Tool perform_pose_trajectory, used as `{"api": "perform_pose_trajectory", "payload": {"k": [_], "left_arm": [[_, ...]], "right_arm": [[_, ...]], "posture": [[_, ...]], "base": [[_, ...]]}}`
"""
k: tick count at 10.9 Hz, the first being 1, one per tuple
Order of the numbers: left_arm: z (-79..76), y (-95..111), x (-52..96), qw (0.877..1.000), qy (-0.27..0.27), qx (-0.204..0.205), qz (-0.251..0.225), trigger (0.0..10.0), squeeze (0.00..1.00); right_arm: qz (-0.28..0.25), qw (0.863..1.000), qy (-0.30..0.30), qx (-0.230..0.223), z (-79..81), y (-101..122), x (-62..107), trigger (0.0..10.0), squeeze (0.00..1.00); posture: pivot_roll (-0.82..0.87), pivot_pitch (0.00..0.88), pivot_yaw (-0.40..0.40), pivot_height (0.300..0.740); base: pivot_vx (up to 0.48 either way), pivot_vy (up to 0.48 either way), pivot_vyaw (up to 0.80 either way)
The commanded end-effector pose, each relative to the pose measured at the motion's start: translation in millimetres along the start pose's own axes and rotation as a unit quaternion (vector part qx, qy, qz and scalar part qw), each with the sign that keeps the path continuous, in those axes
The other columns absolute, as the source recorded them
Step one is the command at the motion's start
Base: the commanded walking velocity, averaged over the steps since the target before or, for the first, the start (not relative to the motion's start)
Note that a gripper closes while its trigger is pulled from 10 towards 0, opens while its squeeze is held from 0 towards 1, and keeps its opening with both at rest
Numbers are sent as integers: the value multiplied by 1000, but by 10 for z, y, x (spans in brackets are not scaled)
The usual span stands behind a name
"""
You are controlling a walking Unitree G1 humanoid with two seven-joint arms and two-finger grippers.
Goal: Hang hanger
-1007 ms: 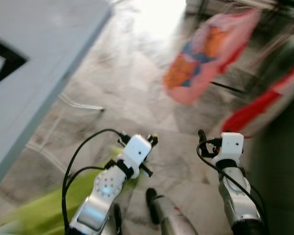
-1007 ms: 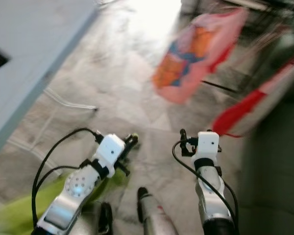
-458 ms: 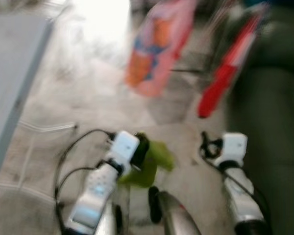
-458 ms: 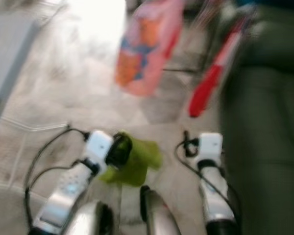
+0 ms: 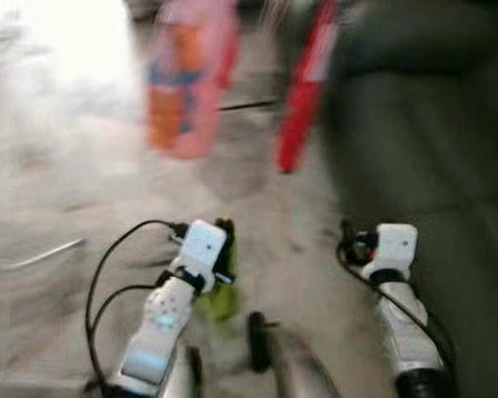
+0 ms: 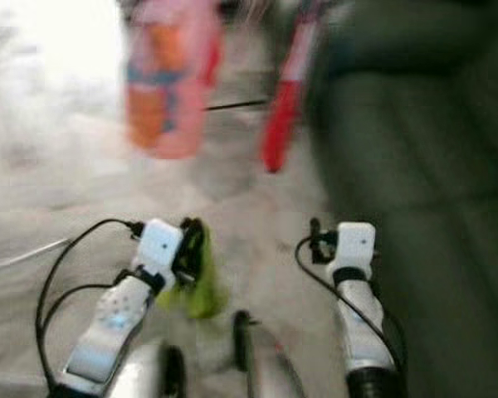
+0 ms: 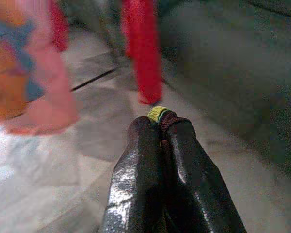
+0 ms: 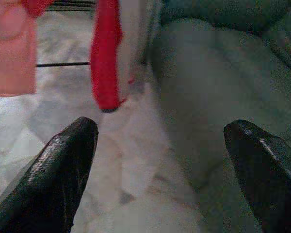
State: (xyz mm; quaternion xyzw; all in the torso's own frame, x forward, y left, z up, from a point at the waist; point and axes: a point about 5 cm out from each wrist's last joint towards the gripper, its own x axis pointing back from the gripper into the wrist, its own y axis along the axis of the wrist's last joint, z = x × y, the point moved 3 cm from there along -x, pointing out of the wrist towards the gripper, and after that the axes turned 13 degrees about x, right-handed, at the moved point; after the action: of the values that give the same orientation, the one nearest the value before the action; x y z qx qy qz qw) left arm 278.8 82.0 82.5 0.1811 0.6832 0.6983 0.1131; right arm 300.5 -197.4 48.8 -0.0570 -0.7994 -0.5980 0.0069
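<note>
Green garment on a hanger held at the left gripper

The lime-green garment (image 5: 222, 292) hangs below the left gripper (image 7: 159, 127), whose fingers pinch a yellow-green hanger tip (image 7: 157, 113). The right gripper (image 8: 160, 160) is spread wide, holding nothing, beside a dark sofa (image 5: 423, 141); pink (image 5: 183, 83) and red (image 5: 305, 91) garments hang ahead, blurred.

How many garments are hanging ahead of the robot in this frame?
2: a pink and orange garment ahead to the left, and a red one beside it, next to the dark sofa. Blur could hide others.
</note>
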Motion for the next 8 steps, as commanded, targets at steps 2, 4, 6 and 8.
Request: {"api": "perform_pose_trajectory", "payload": {"k": [2, 4, 6, 8], "left_arm": [[35, 78, -35, 999, 9, -28, -21, 10000, 0], [368, 203, -123, 994, 97, -19, -35, 10000, 0], [651, 115, -135, 980, 187, 71, 2, 10000, 0], [675, 169, -189, 975, 211, 71, -5, 10000, 0]], "right_arm": [[11, 1000, 4, 3, 33, -54, 27, 10000, 0], [4, 1000, 5, 4, 32, -1, -22, 10000, 0], [3, 1000, 9, 8, 34, -3, -17, 10000, 0], [-2, 1000, 15, 11, 80, 20, -23, 10000, 0]], "posture": [[12, 263, -41, 740], [7, 265, -40, 740], [7, 270, -42, 740], [8, 273, -42, 740]], "base": [[0, 0, -800], [0, 0, -800], [0, 0, -309], [0, 0, 0]]}}
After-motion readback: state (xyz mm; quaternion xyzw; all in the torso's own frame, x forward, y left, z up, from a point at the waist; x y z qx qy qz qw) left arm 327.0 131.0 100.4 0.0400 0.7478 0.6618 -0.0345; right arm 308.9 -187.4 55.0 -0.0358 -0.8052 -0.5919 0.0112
